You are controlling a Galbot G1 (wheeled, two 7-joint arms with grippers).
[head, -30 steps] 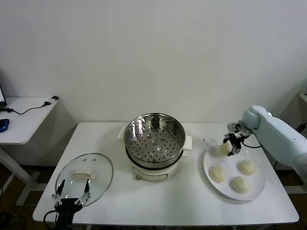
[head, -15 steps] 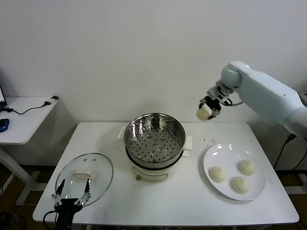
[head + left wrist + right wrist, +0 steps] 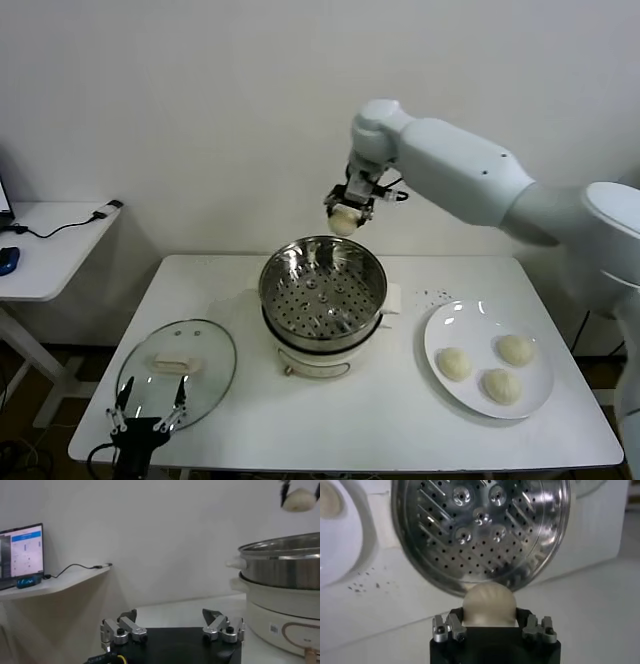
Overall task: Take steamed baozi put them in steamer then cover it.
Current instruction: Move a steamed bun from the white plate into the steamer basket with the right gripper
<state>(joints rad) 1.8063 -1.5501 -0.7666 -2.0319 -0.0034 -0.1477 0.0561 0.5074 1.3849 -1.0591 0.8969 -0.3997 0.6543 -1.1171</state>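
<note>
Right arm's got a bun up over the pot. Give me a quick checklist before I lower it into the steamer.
1. Grip: right gripper shut on the baozi, bun seated between the fingers in the right wrist view. ok.
2. Alignment: in the head view the bun hangs above the far rim of the steamer, not its centre. not ok.
3. Steamer floor: perforated, nothing lying in it. ok.
4. Cover: lies on the table beside the pot, off the steamer. ok.
5. Left gripper: open, low at the table's front edge near the cover, away from the pot. ok.
6. Plate: three buns left on it. ok.
</note>
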